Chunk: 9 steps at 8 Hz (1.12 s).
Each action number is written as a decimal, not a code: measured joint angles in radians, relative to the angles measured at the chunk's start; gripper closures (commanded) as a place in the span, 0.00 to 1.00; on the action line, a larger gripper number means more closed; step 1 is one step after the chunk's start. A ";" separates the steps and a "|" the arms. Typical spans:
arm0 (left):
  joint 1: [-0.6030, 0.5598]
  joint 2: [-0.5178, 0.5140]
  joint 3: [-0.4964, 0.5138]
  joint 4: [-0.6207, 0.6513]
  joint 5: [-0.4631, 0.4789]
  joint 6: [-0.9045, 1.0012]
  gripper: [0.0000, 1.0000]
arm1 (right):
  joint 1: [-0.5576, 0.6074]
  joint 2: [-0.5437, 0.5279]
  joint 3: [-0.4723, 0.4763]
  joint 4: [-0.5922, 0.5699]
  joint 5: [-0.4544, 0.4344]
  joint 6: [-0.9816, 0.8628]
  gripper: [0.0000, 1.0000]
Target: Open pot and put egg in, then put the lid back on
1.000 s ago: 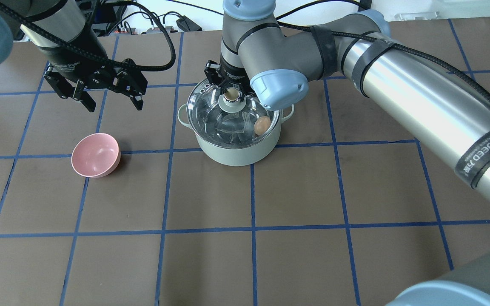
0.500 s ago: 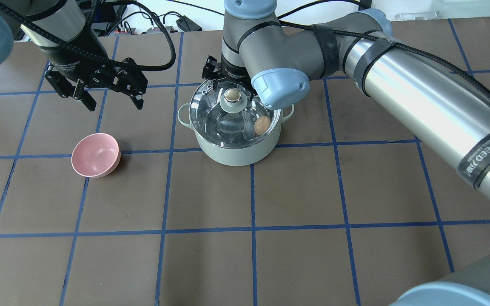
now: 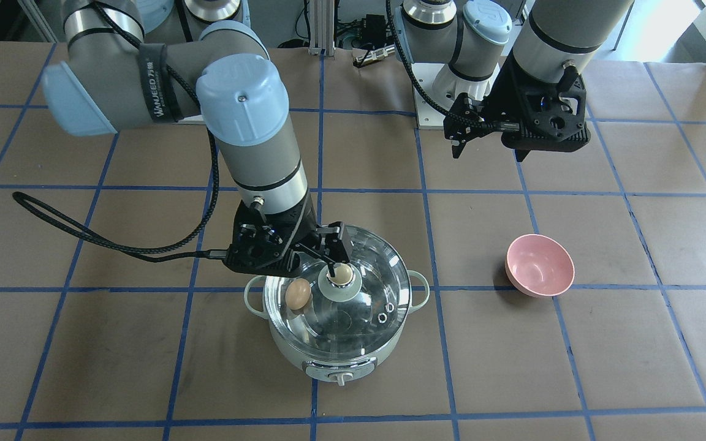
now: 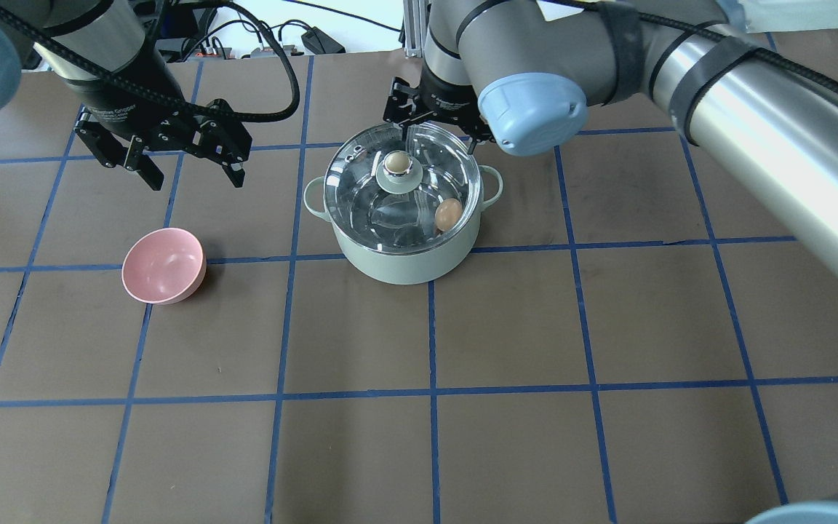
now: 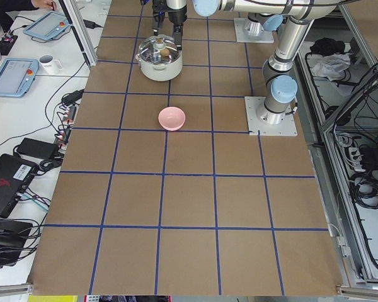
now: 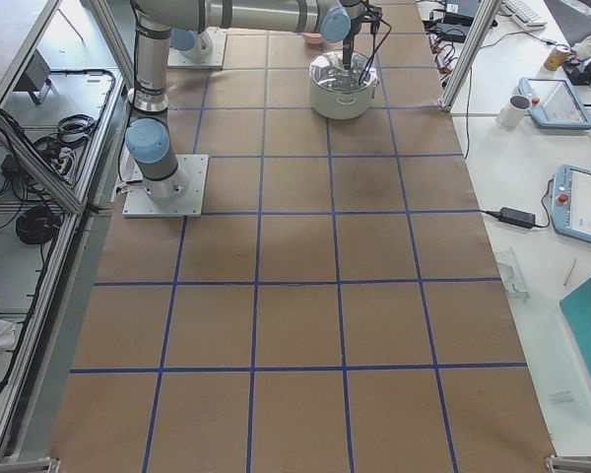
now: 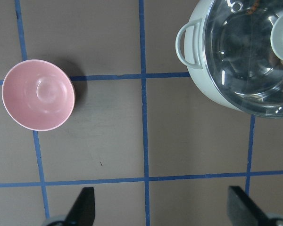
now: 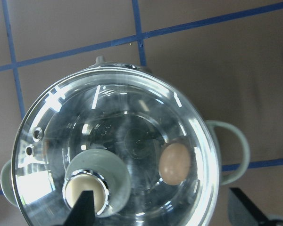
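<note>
Mint-green round electric pot [image 4: 404, 266] sits mid-table with the clear domed glass lid [image 4: 361, 191] on it. Right gripper [image 3: 296, 260] hangs over the lid, fingers spread, empty. Left gripper [image 4: 193, 175] likewise spread and empty. We see a pink plastic bowl [image 4: 164, 265] well apart on the pot's left. Tan egg [image 4: 449, 215] is inside the pot.

The left wrist view cuts the pot [image 7: 200, 84] and lid [image 7: 245, 56] at its top and right edges, and shows only two fingertips of the left gripper [image 7: 164, 209] at the bottom edge. The right wrist view cuts off the lid's lower rim and all but the tips of the right gripper [image 8: 165, 209]. Overhead, that gripper is mostly in view beside the arm's blue cap [image 4: 532, 113]. The egg [image 4: 449, 215] is too small to make out in either side view.
</note>
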 measured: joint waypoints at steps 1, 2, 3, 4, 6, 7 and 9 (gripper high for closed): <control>0.000 0.000 0.000 0.000 0.000 0.000 0.00 | -0.049 -0.043 0.000 0.077 0.009 -0.095 0.00; 0.000 -0.001 0.000 0.000 0.000 0.000 0.00 | -0.099 -0.094 0.000 0.164 0.014 -0.177 0.00; 0.000 -0.001 0.000 0.000 0.000 0.000 0.00 | -0.150 -0.156 0.001 0.257 0.015 -0.269 0.00; 0.000 -0.001 0.000 0.000 0.000 0.001 0.00 | -0.197 -0.223 0.002 0.346 0.015 -0.346 0.00; 0.000 0.000 0.000 0.001 0.000 0.001 0.00 | -0.242 -0.330 0.004 0.438 0.015 -0.416 0.00; 0.000 0.000 0.000 0.001 0.000 0.001 0.00 | -0.248 -0.357 0.005 0.448 0.015 -0.427 0.00; 0.000 -0.001 0.000 0.000 0.000 0.001 0.00 | -0.251 -0.374 0.006 0.451 0.007 -0.441 0.00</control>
